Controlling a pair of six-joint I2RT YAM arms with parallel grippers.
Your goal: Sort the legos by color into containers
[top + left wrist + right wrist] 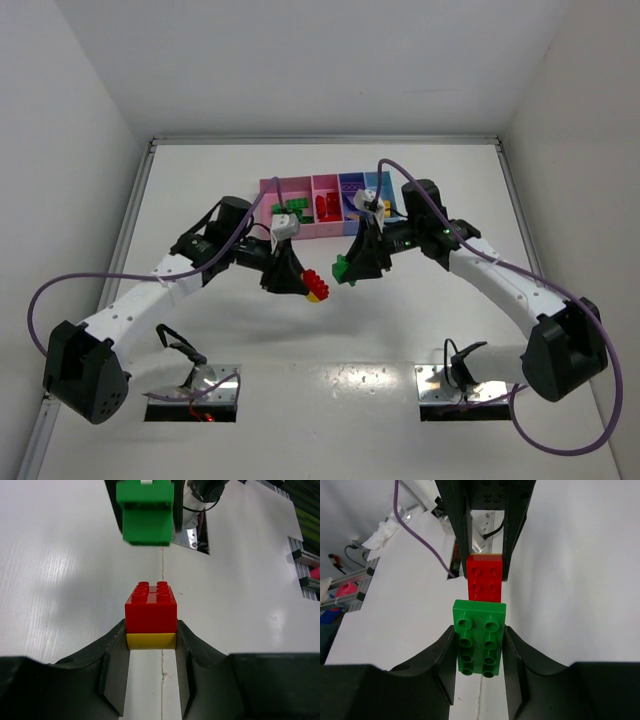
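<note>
Green brick [479, 640] sits clamped in the right gripper [480, 630] and a red-yellow pair [151, 612] in the left gripper [151, 627], both unsorted, while partly filled bins [320, 232] wait behind.

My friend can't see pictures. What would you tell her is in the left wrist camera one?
The left gripper squeezes a red brick stuck to a yellow brick between its two dark fingers. Just beyond, apart from them, the right gripper holds a green brick over the white table.
</note>
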